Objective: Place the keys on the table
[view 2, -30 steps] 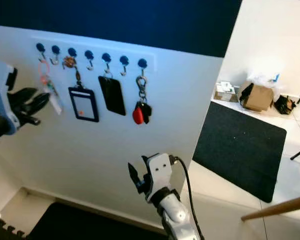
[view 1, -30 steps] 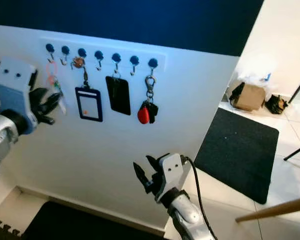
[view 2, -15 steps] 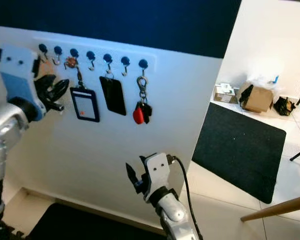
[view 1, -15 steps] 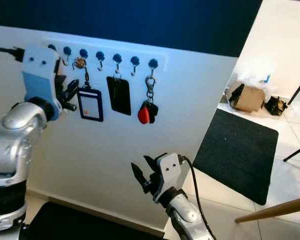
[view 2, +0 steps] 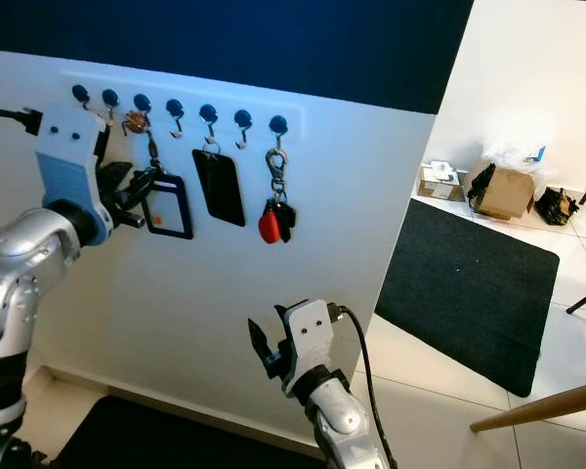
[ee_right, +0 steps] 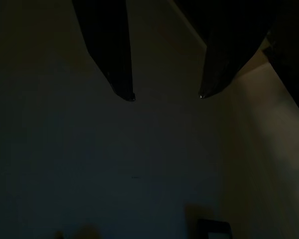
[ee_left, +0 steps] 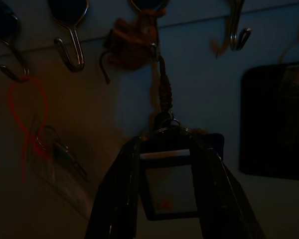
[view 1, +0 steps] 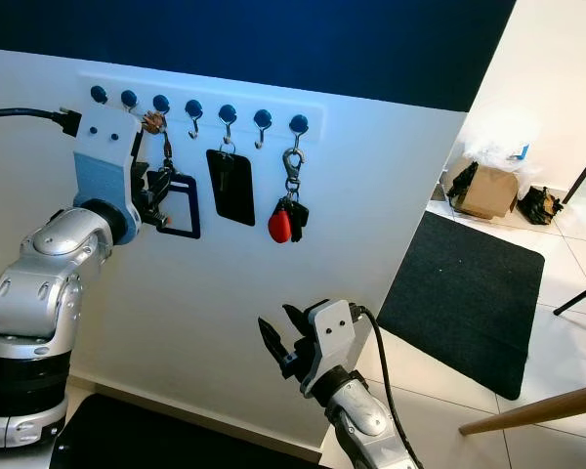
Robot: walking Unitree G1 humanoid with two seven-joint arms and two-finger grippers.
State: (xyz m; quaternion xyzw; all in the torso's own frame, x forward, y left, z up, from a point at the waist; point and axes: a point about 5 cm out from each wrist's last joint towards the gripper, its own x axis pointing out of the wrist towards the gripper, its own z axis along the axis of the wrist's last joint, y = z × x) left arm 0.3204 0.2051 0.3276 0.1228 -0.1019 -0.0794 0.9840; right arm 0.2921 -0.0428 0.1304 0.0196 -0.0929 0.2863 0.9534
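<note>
A bunch of keys with a red fob (view 1: 284, 221) hangs by a carabiner from the rightmost hook of a white hook rack (view 1: 244, 98) on the wall. In the left wrist view, a second key set on an orange loop (ee_left: 27, 107) hangs from the leftmost hooks. My left gripper (view 1: 154, 193) is raised to the rack and open. Its fingers (ee_left: 127, 169) straddle the top of a dark-framed badge holder (ee_left: 168, 184) on a cord. My right gripper (view 1: 282, 344) is held low in front of the wall, open and holding nothing.
A black card holder (view 1: 232, 186) hangs between the badge and the red-fob keys. To the right, a black mat (view 1: 464, 293) lies on the tiled floor, with a cardboard box (view 1: 488, 191) behind it. A wooden pole (view 1: 532, 410) crosses the lower right. A dark mat (view 1: 127, 440) lies below the wall.
My left arm has swung right along the rack, from the orange-loop keys at the far left to the badge holder. The right gripper has barely moved.
</note>
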